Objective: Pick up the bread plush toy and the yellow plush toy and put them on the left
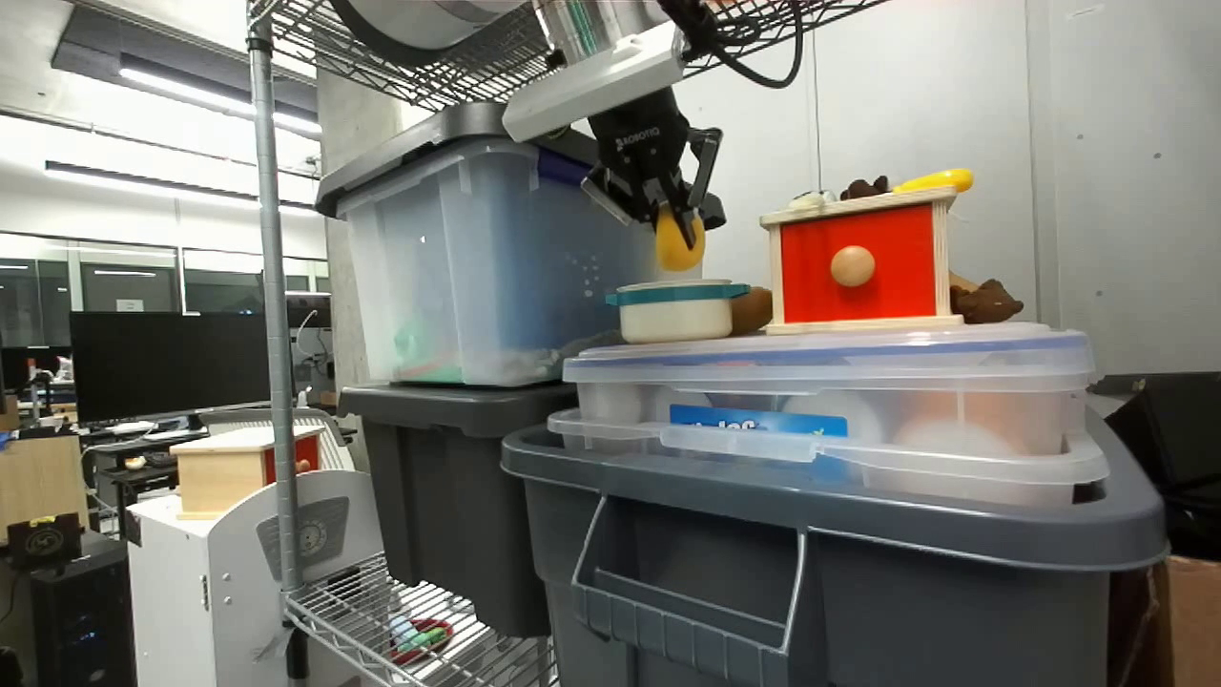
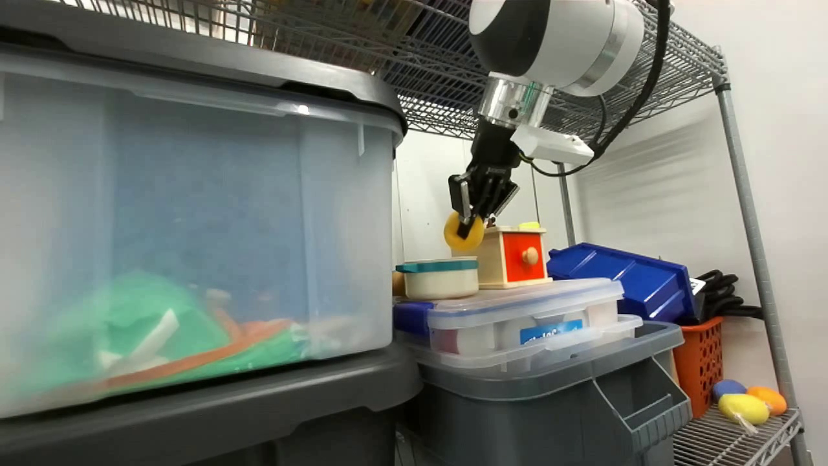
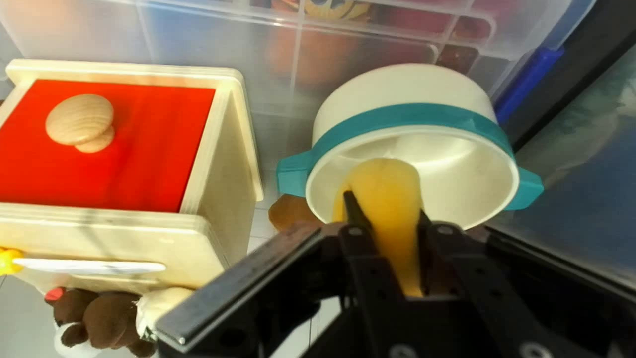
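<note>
The yellow plush toy (image 1: pixel 673 252) is held between the fingers of my gripper (image 1: pixel 681 221), above the cream pot (image 1: pixel 672 318) with a teal rim. Both also show in an exterior view, the toy (image 2: pixel 456 234) and the gripper (image 2: pixel 471 220). In the wrist view the fingers (image 3: pixel 386 205) press on both sides of the yellow toy (image 3: pixel 385 181), which overlaps the pot's opening (image 3: pixel 462 174). A golden-brown lump, seemingly the bread plush toy (image 1: pixel 754 310), lies behind the pot and is mostly hidden. Its edge also shows in the wrist view (image 3: pixel 289 211).
A wooden box with a red front (image 1: pixel 820 277) stands beside the pot, with small items on top. Both rest on a clear lidded box (image 1: pixel 839 367). A tall translucent bin (image 1: pixel 496 258) stands close beside the pot. A wire shelf (image 2: pixel 440 110) hangs above the arm.
</note>
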Available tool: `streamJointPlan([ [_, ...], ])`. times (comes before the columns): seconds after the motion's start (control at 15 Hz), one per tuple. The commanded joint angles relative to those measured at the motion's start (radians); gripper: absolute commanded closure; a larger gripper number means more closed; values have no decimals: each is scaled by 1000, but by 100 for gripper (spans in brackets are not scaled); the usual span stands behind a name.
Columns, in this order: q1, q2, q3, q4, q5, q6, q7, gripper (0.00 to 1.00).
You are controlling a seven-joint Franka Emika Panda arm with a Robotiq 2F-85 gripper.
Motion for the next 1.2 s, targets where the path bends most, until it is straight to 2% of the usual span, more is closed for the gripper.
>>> streamJointPlan([
  [0.0,-4,27,6,47,-30,-16,30,95],
  [0.4,-2,57,10,71,-38,-14,38,95],
  [0.47,-2,59,10,75,-39,-19,41,55],
  [0.6,-2,65,9,85,-45,-25,53,47],
  [1.0,-4,41,11,86,-47,-39,56,5],
  [1.07,-4,38,10,88,-47,-40,56,0],
  [1.13,-5,36,10,89,-47,-42,55,0],
])
